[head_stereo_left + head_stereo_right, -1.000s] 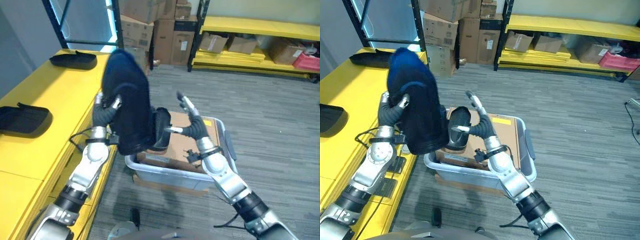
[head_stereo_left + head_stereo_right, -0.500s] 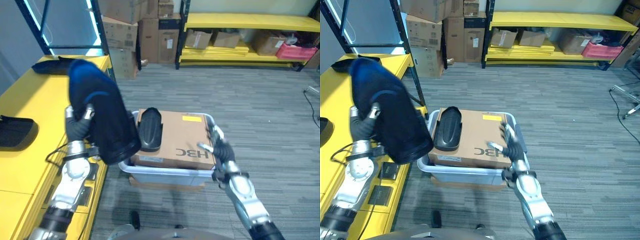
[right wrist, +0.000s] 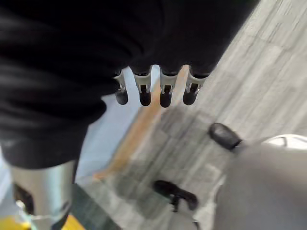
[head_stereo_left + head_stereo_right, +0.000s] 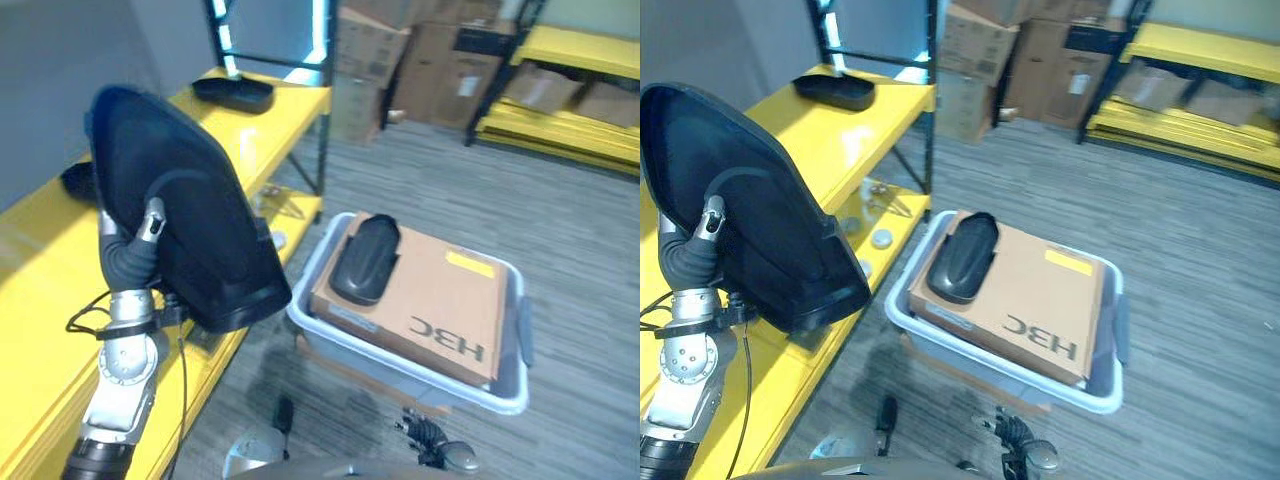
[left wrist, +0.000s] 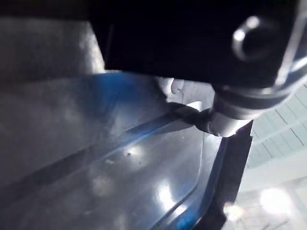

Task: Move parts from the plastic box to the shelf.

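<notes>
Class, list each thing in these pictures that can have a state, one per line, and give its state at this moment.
Large black part: lifted clear of the box, held up over the yellow shelf's edge.
Left hand: shut on the large black part.
Right hand: open, holding nothing.
Small black part: lying on the cardboard box.
Cardboard box: closed, sitting in the plastic box.
Plastic box: open, on the floor.

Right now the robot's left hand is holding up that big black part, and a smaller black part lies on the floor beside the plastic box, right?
Not quite. The smaller black part lies on the cardboard box inside the plastic box, as the left eye view shows. The left hand does hold up the big black part.
</notes>
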